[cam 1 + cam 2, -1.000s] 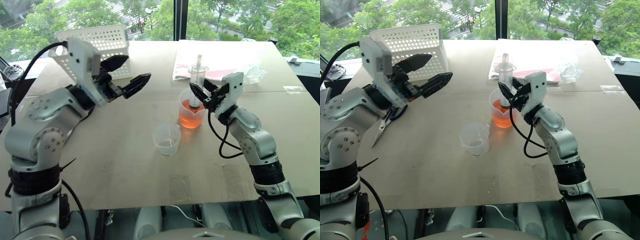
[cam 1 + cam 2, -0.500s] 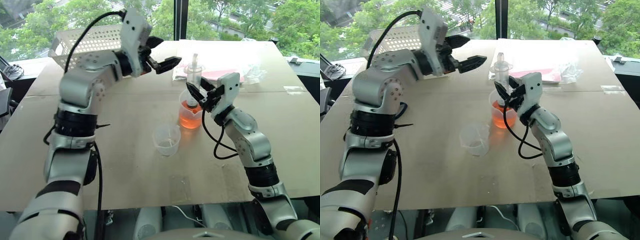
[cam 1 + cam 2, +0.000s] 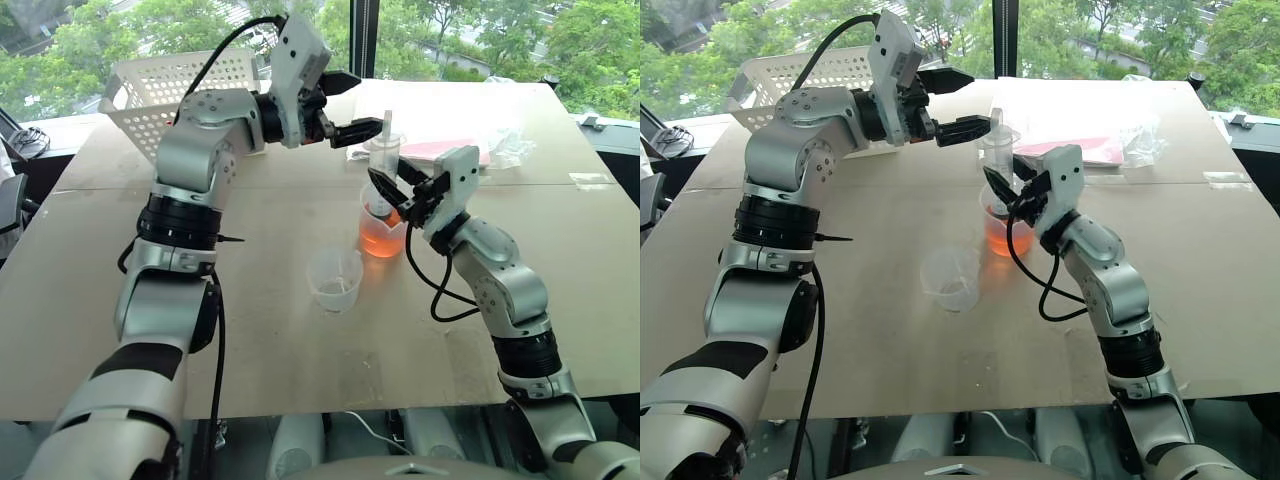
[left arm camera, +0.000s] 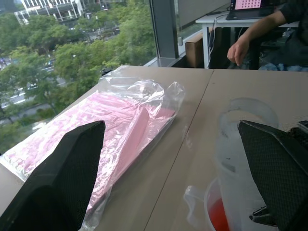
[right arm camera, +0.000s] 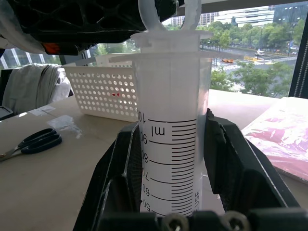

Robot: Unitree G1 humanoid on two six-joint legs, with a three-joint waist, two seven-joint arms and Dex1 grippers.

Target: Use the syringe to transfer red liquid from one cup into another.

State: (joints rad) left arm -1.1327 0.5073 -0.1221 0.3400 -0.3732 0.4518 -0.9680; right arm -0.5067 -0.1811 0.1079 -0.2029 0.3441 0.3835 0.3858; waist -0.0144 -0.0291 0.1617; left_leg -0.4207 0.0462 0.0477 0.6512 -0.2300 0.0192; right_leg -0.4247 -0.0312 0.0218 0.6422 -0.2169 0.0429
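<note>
The syringe [image 3: 385, 165] stands upright in the taller beaker [image 3: 382, 228], its tip down in the red liquid [image 3: 380, 240]. My right gripper [image 3: 400, 195] is shut on the syringe barrel [image 5: 171, 144] just above the beaker's rim. My left gripper [image 3: 365, 103] is open and level beside the white plunger top [image 3: 387, 120], its lower finger close to it without gripping. In the left wrist view the syringe's flange [image 4: 245, 110] sits just inside the right finger [image 4: 279, 168]. The small cup [image 3: 334, 280] stands nearer to me, left of the beaker.
A white perforated basket [image 3: 190, 85] stands at the table's far left, with scissors [image 5: 33, 141] lying near it. A pink plastic bag [image 3: 450, 140] lies behind the beaker. A person's hand [image 4: 238, 48] hangs beside a desk beyond the table.
My left arm has swung up and to the right, bringing its open gripper beside the syringe's plunger. The right gripper has stayed on the syringe.
</note>
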